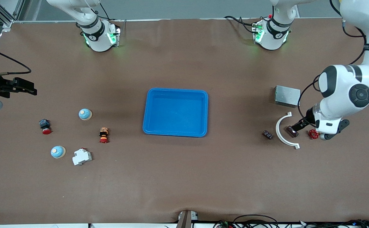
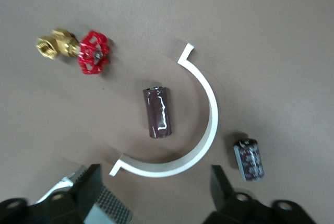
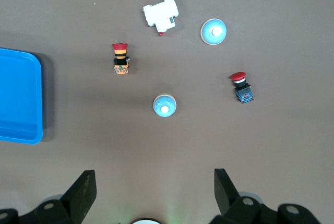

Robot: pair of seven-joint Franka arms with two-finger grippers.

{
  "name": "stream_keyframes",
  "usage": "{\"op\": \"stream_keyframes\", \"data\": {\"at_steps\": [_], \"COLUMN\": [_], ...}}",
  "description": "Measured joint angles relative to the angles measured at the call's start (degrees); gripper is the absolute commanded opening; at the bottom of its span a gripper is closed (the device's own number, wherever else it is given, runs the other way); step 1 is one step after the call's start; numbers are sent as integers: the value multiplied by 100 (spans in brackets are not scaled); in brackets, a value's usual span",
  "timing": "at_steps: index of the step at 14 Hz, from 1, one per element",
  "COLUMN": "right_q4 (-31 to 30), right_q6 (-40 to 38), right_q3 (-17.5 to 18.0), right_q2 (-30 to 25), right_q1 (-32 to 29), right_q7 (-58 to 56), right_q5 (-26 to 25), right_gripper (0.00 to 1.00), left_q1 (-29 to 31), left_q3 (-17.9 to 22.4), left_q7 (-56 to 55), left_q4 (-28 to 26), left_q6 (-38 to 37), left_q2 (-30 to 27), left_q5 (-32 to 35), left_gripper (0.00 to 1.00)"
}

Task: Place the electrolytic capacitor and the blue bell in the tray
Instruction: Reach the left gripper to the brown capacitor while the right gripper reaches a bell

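The blue tray lies at the table's middle with nothing in it. A maroon electrolytic capacitor lies on its side inside a white curved piece. A second, darker capacitor lies just outside that curve. My left gripper hovers open beside the maroon capacitor and touches nothing. Two blue bells stand toward the right arm's end. My right gripper hangs open and bare above that end, and its wrist view shows both bells.
A brass valve with a red handwheel lies beside the left hand. A grey metal box stands farther from the front camera than the curve. Two red-capped push buttons and a white breaker lie among the bells.
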Motion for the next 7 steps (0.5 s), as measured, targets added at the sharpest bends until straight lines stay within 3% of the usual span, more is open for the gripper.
{"op": "stream_keyframes", "data": {"at_steps": [7], "right_q4": [-3], "right_q6": [28], "right_q3": [10], "right_q2": [424], "right_q1": [338], "right_q7": [-2], "right_q5": [-4], "right_gripper": [100], "left_q1": [154], "left_q3": [17], "left_q7": [-263], "left_q4": [-23], "left_q6": [821], "left_q2": [759], "left_q5": [0], "left_gripper": [81]}}
